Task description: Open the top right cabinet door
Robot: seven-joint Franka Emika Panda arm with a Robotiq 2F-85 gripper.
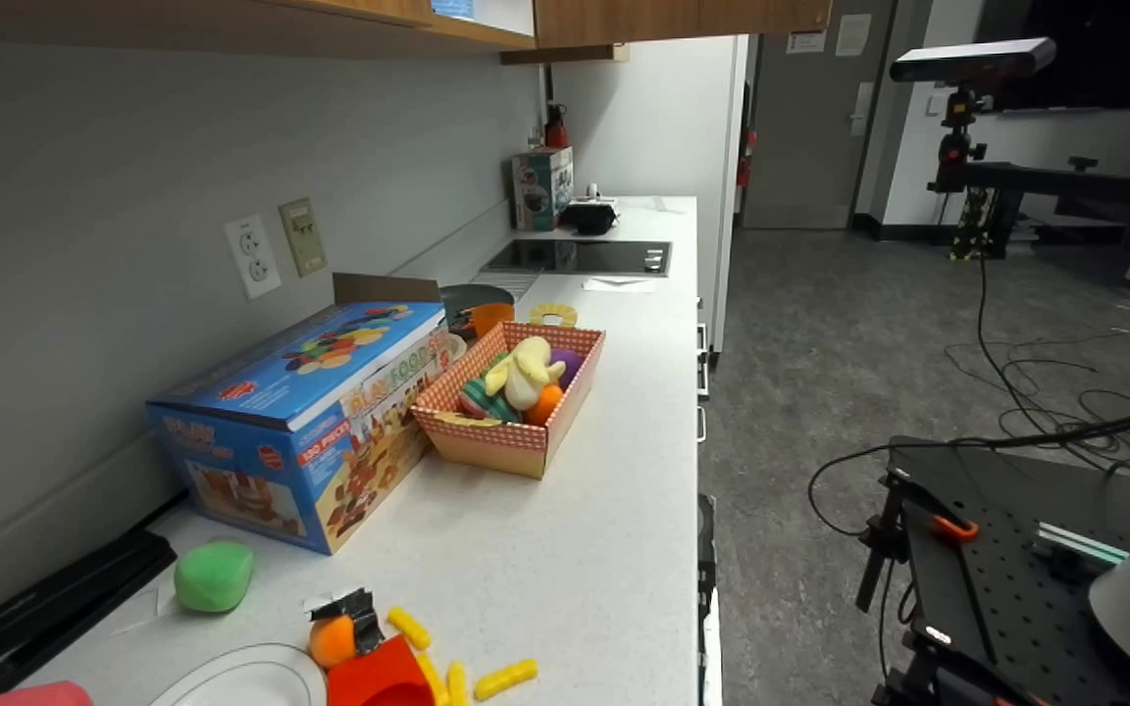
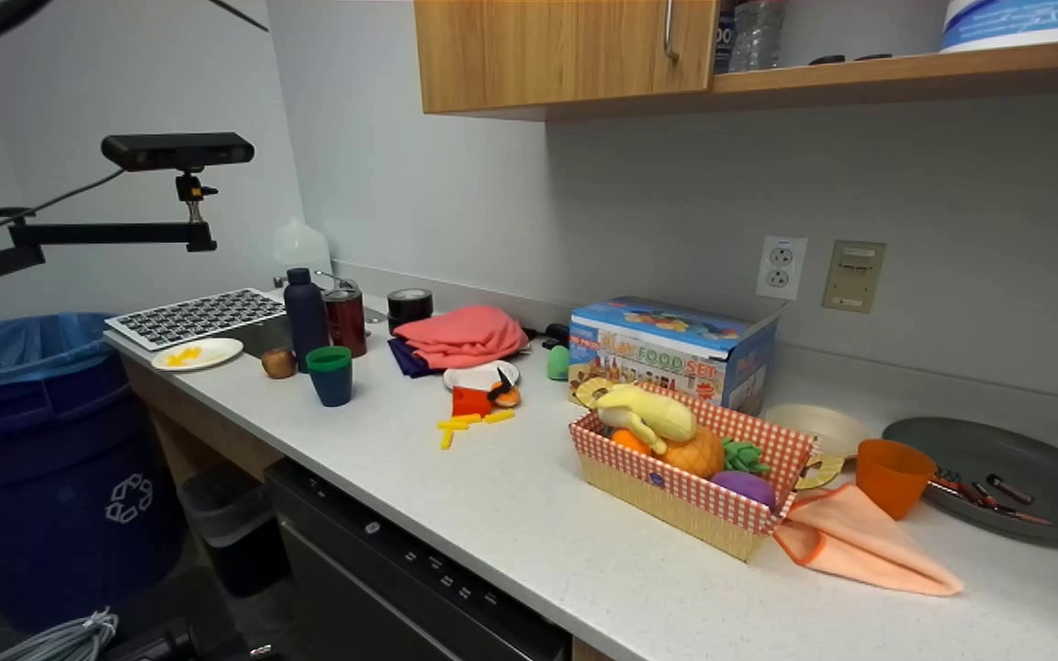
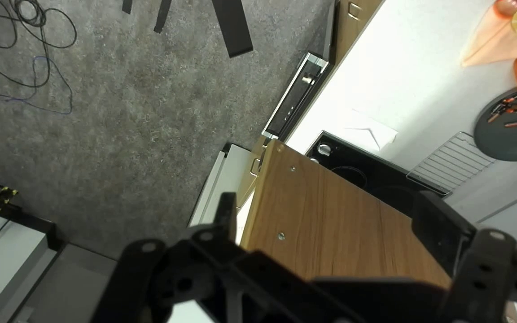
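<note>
The top right cabinet door (image 3: pixel 330 224) shows in the wrist view as a flat wooden panel with two small screws and a lighter thin edge. It stands out over the cooktop and counter. In an exterior view a wooden panel (image 1: pixel 624 22) juts out from the cabinet row, only its lower part in frame. My gripper (image 3: pixel 326 204) is open, its fingers wide apart. The panel shows between them, its light edge close to the left-hand finger with a gap. I cannot tell whether anything touches. The gripper is out of view in both exterior views.
Below lie the cooktop (image 3: pixel 352 166), wire rack (image 3: pixel 451 163), grey plate (image 3: pixel 505 130) and counter (image 3: pixel 402 58). A closed cabinet door (image 2: pixel 566 50) with a handle and an open shelf (image 2: pixel 860 78) hang above the counter. A camera on an arm (image 1: pixel 972 61) stands over the floor.
</note>
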